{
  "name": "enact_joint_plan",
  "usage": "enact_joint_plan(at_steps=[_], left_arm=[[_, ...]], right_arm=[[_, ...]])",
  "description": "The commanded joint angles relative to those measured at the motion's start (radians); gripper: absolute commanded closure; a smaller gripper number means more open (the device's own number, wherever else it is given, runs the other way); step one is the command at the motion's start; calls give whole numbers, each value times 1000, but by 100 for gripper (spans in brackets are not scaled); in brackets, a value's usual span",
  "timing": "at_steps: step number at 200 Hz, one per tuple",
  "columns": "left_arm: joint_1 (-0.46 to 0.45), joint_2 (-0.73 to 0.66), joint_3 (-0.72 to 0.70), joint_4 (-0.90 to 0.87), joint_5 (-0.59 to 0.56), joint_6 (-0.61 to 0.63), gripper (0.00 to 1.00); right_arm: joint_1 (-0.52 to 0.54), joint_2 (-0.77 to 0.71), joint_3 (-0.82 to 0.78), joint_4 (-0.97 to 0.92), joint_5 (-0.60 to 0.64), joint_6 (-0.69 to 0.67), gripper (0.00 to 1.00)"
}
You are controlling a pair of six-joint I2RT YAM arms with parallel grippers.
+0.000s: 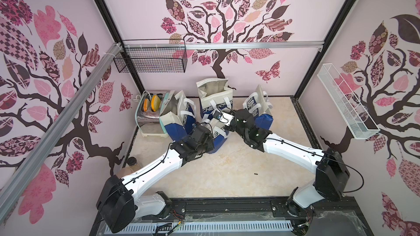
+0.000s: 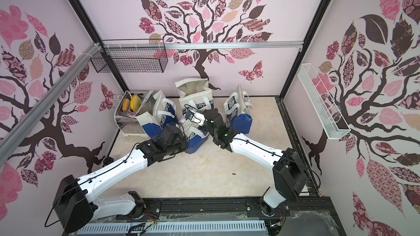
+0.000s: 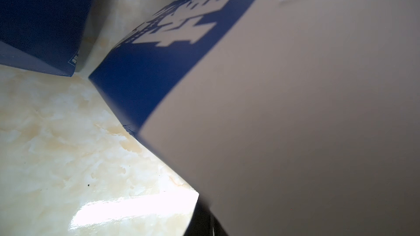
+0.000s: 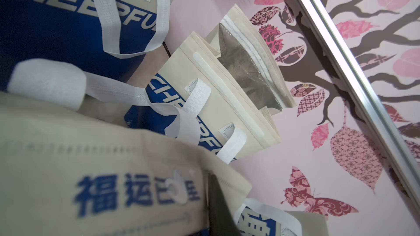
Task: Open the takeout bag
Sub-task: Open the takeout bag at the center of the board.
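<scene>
On the marble worktop (image 1: 238,166), the takeout bag (image 1: 218,143) sits front and centre. Left pincer (image 3: 204,221) and right pincer (image 4: 216,200) are each clamped tight on its cloth, it seems. They should pull apart gently and evenly, without tipping it.

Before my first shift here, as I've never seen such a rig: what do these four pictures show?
Two white-and-black robot arms, left arm and right arm, share one table. Two pictures come from one camera head overhead; two come from cameras on the wrists, close up. On the table stand four blue-and-beige takeout bags, the front bag and three other bags, plus a toaster. The left hand and right hand are both shut on the front bag's top, as far as the close views show.
</scene>
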Motion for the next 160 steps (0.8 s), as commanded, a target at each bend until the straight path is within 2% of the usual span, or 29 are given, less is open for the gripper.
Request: enact_joint_plan(at_steps=[1, 28, 42, 83, 126, 130, 137, 141, 145, 152, 160], left_arm=[[8, -23, -30, -74, -9, 16, 100], [11, -27, -34, -120, -14, 17, 100], [14, -28, -35, -138, -14, 20, 100], [15, -24, -40, -182, -11, 23, 100], [17, -39, -49, -197, 0, 18, 100], [17, -40, -48, -193, 1, 16, 100], [17, -43, -47, -189, 5, 11, 100], [18, -45, -44, -184, 7, 9, 100], [17, -46, -41, -182, 11, 7, 100], [19, -50, -37, -170, 18, 3, 100], [19, -57, -38, -151, 28, -6, 100]], right_arm=[[-3, 0, 62, -53, 97, -78, 100], [-3, -12, 74, -43, 200, -265, 100], [-4, -23, 94, -62, 225, -319, 100], [-3, -20, 175, -172, 259, -422, 100], [-3, 12, 316, -328, 230, -410, 100], [-4, 14, 323, -334, 226, -405, 93], [-2, 15, 331, -339, 221, -375, 74], [-1, 14, 336, -344, 217, -350, 57], [1, 13, 342, -352, 213, -323, 46], [5, 11, 358, -380, 208, -271, 36], [12, 7, 380, -414, 210, -210, 30]])
